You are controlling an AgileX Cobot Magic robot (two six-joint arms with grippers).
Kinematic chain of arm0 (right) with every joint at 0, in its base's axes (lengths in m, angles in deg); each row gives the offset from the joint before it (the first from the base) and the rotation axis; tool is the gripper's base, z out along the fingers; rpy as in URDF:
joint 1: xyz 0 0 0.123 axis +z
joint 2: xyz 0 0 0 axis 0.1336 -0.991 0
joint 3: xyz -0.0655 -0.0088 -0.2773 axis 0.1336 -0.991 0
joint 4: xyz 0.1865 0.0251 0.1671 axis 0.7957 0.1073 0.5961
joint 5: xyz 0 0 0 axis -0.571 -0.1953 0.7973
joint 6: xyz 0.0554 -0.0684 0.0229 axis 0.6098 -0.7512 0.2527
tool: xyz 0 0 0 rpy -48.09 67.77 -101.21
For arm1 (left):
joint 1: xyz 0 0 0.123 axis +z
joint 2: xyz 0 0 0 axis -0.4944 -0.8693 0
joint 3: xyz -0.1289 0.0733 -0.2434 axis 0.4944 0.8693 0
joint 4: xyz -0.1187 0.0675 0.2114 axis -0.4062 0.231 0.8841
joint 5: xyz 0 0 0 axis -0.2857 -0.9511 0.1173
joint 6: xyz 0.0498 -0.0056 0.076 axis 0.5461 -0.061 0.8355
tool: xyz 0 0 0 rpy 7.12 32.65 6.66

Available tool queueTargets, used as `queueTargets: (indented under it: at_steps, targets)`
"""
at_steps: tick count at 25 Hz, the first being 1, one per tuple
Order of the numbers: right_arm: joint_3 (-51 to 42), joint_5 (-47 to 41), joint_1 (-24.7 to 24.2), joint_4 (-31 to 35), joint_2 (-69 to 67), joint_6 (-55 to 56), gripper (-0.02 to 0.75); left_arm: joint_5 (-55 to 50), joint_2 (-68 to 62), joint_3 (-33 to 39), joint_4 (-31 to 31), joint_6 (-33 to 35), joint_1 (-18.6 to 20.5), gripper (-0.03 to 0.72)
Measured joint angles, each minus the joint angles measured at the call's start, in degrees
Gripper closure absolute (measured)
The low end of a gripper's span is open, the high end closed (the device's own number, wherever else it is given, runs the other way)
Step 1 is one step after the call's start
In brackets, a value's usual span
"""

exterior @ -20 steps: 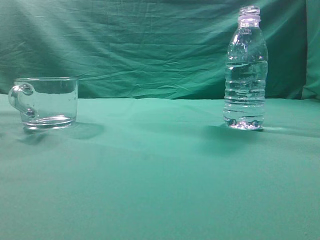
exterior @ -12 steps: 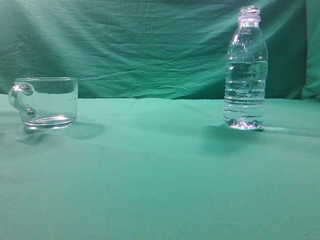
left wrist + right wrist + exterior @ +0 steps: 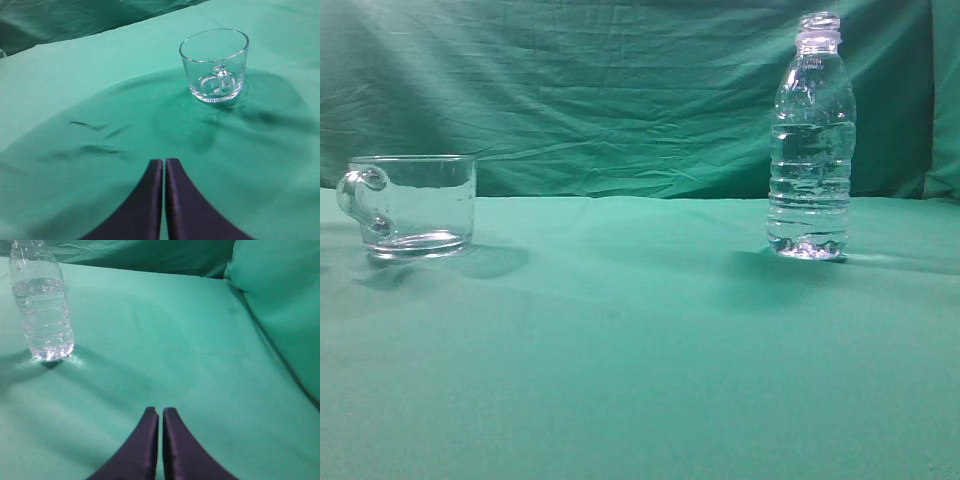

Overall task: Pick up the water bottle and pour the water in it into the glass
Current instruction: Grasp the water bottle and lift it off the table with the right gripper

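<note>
On the green-draped bench (image 3: 640, 350) the water bottle (image 3: 810, 140) stands upright and capless toward the right, with the water (image 3: 809, 185) filling it to about the shoulder, while the glass (image 3: 415, 205) sits well apart on the left, empty as far as can be seen, its loop handle turned to the left in the exterior view. Neither arm shows in that view. The right gripper (image 3: 160, 412) hangs low over the cloth with its jaws pressed together, the bottle up and to the left of it in the wrist view and not yet approached; the left gripper (image 3: 164, 162) likewise has its jaws closed on nothing, with the glass ahead and slightly to the right, its handle facing the camera. Nothing has been grasped, so the whole task appears to lie ahead. The main risk, to my mind, is the approach: with the jaws together, the right gripper would shove the bottle rather than take it, and an open-necked bottle tipped on cloth will spill at once. The thin ribbed plastic may also buckle under a hard squeeze and push water out of the neck. The soft, wrinkled cloth gives an uneven footing, so a glancing touch could topple either vessel. The long carry across to the glass invites sloshing if the bottle is tilted early.
</note>
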Motion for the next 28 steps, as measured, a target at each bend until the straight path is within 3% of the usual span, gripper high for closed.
queueTargets:
  at_steps: [6, 10, 13, 15, 28]
  targets:
    - [0.0, 1.5, 0.0, 0.2, 0.0, 0.0, 0.738, 0.0, 0.0, 0.0, 0.0, 0.0, 0.0, 0.688]
    - [-0.1, 15.6, 0.0, 6.8, 0.0, 2.2, 0.738, 0.0, 0.0, 0.0, 0.0, 0.0, 0.0, 0.688]
    - [-0.1, 27.8, 0.0, 8.2, 0.0, 2.6, 0.738, 0.0, 0.0, 0.0, 0.0, 0.0, 0.0, 0.688]
    - [-0.1, 31.4, 0.0, 8.6, 0.0, 4.2, 0.738, 0.0, 0.0, 0.0, 0.0, 0.0, 0.0, 0.688]
    - [7.9, 30.2, 0.0, 8.9, -12.3, 8.6, 0.738, 0.0, 0.0, 0.0, 0.0, 0.0, 0.0, 0.688]
